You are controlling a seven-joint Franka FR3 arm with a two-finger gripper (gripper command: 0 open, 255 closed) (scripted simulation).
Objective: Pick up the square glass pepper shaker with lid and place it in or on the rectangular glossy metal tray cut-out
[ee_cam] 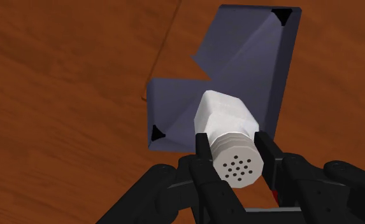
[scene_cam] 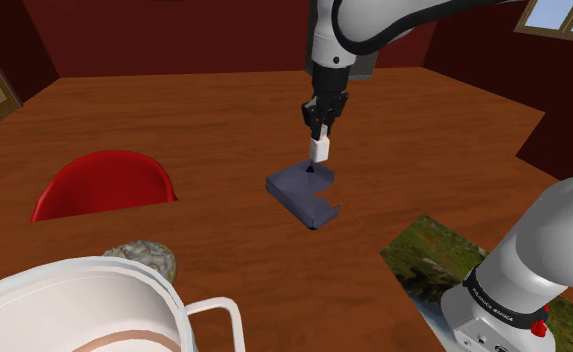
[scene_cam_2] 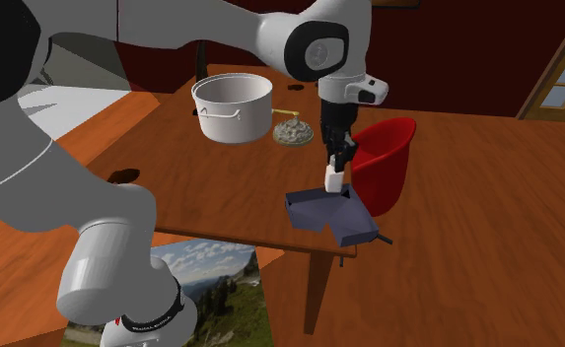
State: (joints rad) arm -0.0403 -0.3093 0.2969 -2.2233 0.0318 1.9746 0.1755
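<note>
Pincer (scene_cam: 319, 135) clasping white shaker (scene_cam: 320, 150), over tray (scene_cam: 296, 190); lid holes (ee_cam: 238, 167) in wrist view

You've got the white square shaker (ee_cam: 227, 118) upright in your gripper (scene_cam: 319, 133), holed lid (ee_cam: 238, 167) up, just above the dark blue-grey notched tray (scene_cam: 296, 190) on the bench (scene_cam: 174, 120).

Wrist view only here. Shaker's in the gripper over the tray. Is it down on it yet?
Observer: Seemingly not. In the shoulder view the shaker hangs just above the tray, gripper shut on its top.
Operator: Anything near the tray?
Observer: A red chair stands toward the shoulder view's left, well apart from it.
Operator: Table margin?
Observer: Tight. In the second exterior view the tray lies close to the table edge.
</note>
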